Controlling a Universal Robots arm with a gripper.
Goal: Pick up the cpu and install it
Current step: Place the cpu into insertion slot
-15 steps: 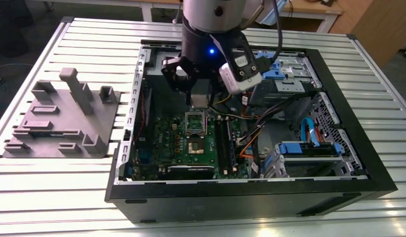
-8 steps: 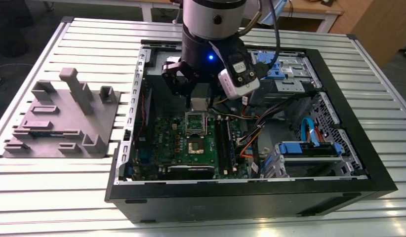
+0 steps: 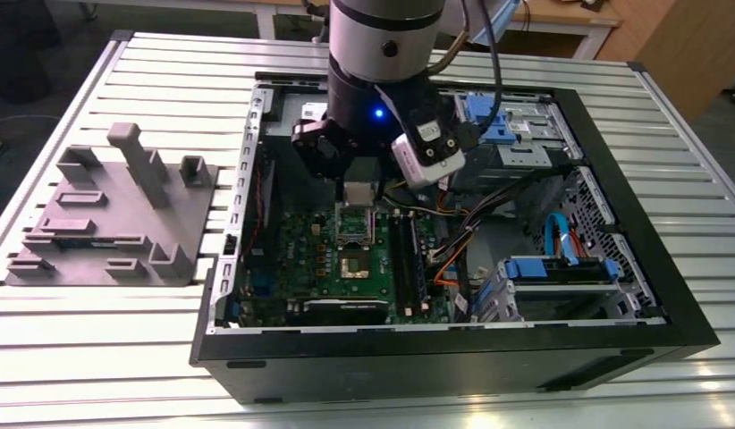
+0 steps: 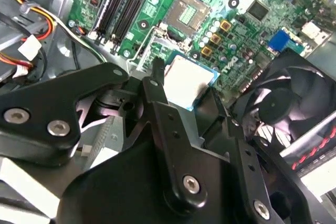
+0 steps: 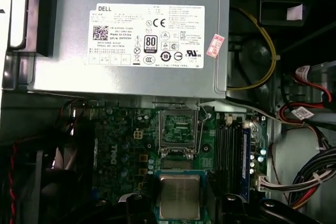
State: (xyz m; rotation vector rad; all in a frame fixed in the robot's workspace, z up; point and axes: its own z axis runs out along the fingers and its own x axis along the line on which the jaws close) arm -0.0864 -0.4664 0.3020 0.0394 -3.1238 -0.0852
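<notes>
In the exterior view, the arm reaches down into an open computer case [image 3: 463, 357] lying on a slatted metal table [image 3: 129, 349]. The gripper [image 3: 359, 189] hangs just above the green motherboard [image 3: 308, 241], with a small pale object at its tip. This is probably the cpu [image 3: 359, 191], though the angle makes it hard to be sure. A grey moulded fixture [image 3: 117, 214] sits on the table towards the exterior view's left, well apart from the case.

In the second wrist view, the black fingers [image 4: 156, 85] are closed against opposite edges of the cpu [image 4: 186, 80]. Its flat pale top is level, and it is held clear of the board. The open socket [image 4: 190, 11] lies beyond it, and a black fan [image 4: 283, 103] is off to one side.

In the first wrist view, the cpu [image 5: 179, 195] shows its silver-grey top. It lies between the gripper's [image 5: 179, 205] dark fingers, near the empty socket [image 5: 178, 129]. The socket lies between the cpu and the grey power supply [image 5: 142, 35].
</notes>
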